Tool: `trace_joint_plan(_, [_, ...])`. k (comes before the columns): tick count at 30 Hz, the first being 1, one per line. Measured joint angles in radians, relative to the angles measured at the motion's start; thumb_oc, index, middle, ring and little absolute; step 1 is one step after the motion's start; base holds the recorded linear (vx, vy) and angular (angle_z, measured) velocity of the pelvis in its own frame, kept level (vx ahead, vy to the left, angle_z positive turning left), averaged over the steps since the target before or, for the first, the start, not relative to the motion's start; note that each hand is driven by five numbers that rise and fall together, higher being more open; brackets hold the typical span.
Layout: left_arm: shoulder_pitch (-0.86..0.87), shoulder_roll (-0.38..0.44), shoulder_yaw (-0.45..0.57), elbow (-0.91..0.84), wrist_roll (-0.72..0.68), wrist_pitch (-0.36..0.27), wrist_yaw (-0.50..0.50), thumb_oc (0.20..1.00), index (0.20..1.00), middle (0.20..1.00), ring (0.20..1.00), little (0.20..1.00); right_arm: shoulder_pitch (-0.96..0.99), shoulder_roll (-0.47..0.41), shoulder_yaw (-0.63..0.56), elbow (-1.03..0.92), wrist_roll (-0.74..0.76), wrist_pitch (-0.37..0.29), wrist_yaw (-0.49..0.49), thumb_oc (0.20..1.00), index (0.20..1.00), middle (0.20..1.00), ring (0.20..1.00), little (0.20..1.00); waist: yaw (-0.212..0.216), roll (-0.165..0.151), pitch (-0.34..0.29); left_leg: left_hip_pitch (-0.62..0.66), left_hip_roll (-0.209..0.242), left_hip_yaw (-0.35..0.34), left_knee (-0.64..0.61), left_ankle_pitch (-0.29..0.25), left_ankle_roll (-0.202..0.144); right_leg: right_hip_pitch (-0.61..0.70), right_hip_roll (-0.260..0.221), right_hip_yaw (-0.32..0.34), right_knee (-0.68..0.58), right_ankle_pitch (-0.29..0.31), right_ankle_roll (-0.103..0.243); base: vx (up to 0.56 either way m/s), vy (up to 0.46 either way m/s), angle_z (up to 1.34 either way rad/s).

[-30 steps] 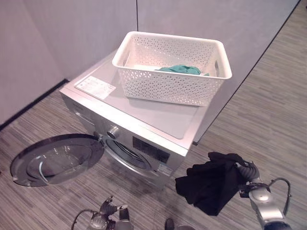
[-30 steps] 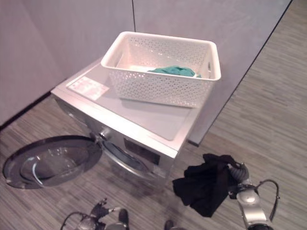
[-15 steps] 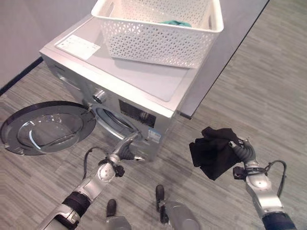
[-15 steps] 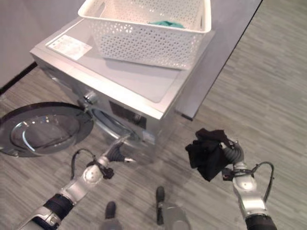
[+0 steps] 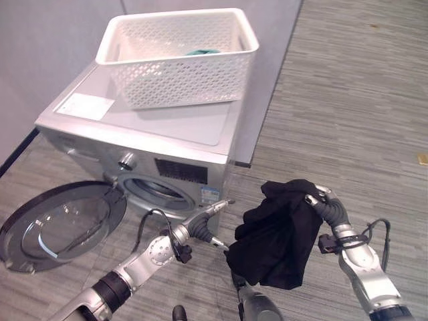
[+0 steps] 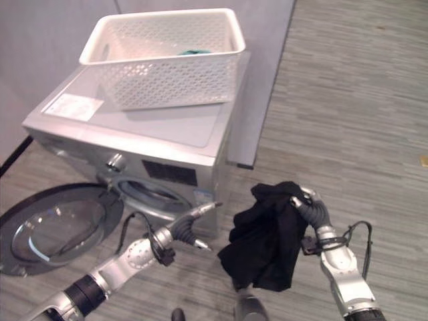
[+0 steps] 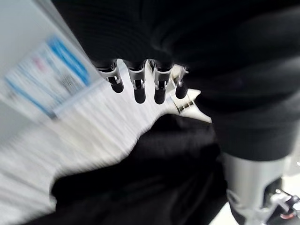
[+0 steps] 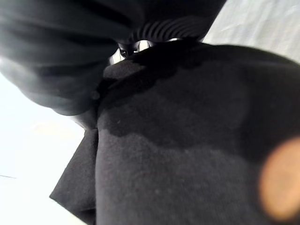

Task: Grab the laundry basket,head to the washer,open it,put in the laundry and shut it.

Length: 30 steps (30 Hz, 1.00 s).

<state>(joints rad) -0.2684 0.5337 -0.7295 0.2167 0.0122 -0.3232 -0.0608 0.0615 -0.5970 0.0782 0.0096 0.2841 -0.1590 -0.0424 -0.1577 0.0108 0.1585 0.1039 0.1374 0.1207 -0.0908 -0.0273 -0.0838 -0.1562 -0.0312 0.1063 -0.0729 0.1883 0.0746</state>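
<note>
Right robot hand [image 5: 324,203] grips black garment [image 5: 275,234]; left robot hand [image 5: 206,221] reaches out, fingers straight.

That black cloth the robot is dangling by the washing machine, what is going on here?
The robot is loading laundry. Its right hand grips a crumpled black garment, held up in front of the silver front-loading washing machine, whose round glass door hangs wide open. Its left hand, fingers straight, reaches out near the machine's front, close to the garment. A white perforated plastic laundry basket sits on top of the machine with a teal cloth inside.
</note>
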Motion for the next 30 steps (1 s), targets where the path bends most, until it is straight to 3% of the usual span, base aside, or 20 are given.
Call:
trace_joint_plan(6, [-0.005,-0.141,-0.023,0.198,-0.009,0.014,-0.015,1.0,1.0,1.0,1.0,1.0,0.03,-0.066,0.001,-0.088,0.058,0.002,0.048,0.2,0.2,0.2,0.2,0.2,-0.026,0.009,-0.016,0.007,0.009,0.001,-0.001,-0.008,-0.002,0.011,0.012,0.005,-0.013,0.0,-0.002,-0.01,0.005,-0.01])
trace_joint_plan(8, [0.005,-0.232,0.008,0.346,0.001,0.014,0.002,1.0,1.0,1.0,1.0,1.0,0.03,-0.07,0.004,-0.119,0.065,0.003,0.048,0.2,0.2,0.2,0.2,0.2,-0.022,0.009,-0.03,0.0,0.01,0.011,-0.001,-0.014,-0.007,-0.004,0.017,0.024,-0.013,0.004,0.0,-0.02,-0.024,-0.18])
trace_joint_plan(11, [0.021,-0.277,0.007,0.415,0.038,0.037,0.019,1.0,1.0,1.0,1.0,1.0,0.019,-0.069,0.017,-0.169,0.076,-0.004,0.048,0.2,0.2,0.2,0.2,0.2,-0.023,-0.011,-0.029,-0.005,0.011,0.032,-0.001,-0.015,-0.007,-0.021,0.02,0.031,-0.012,0.007,0.003,-0.02,-0.04,-0.23])
trace_joint_plan(16, [0.004,-0.359,0.008,0.516,0.094,0.036,0.122,1.0,1.0,1.0,1.0,1.0,0.035,-0.067,0.026,-0.196,0.116,-0.021,0.041,0.2,0.2,0.2,0.2,0.2,-0.032,-0.052,-0.053,-0.021,0.021,0.028,0.0,-0.013,-0.008,-0.036,0.028,0.026,-0.013,0.008,0.001,-0.01,-0.024,-0.01])
trace_joint_plan(22, [-0.066,-0.488,0.051,0.761,0.169,0.082,0.285,1.0,1.0,1.0,1.0,1.0,0.002,-0.068,0.101,-0.238,0.158,-0.042,0.015,0.2,0.2,0.2,0.2,0.2,-0.056,-0.059,-0.056,-0.022,0.029,0.029,0.0,-0.009,-0.016,-0.038,0.035,0.023,-0.013,0.014,-0.004,-0.03,-0.056,0.01])
trace_joint_plan(30, [-0.108,-0.494,0.047,0.757,0.148,0.087,0.327,1.0,1.0,1.0,1.0,1.0,-0.049,-0.086,0.15,-0.25,0.215,-0.046,-0.002,0.2,0.2,0.2,0.2,0.2,-0.058,-0.07,-0.051,-0.036,0.034,0.041,0.0,-0.01,-0.019,-0.057,0.046,0.029,-0.013,0.022,0.001,-0.04,-0.051,-0.04])
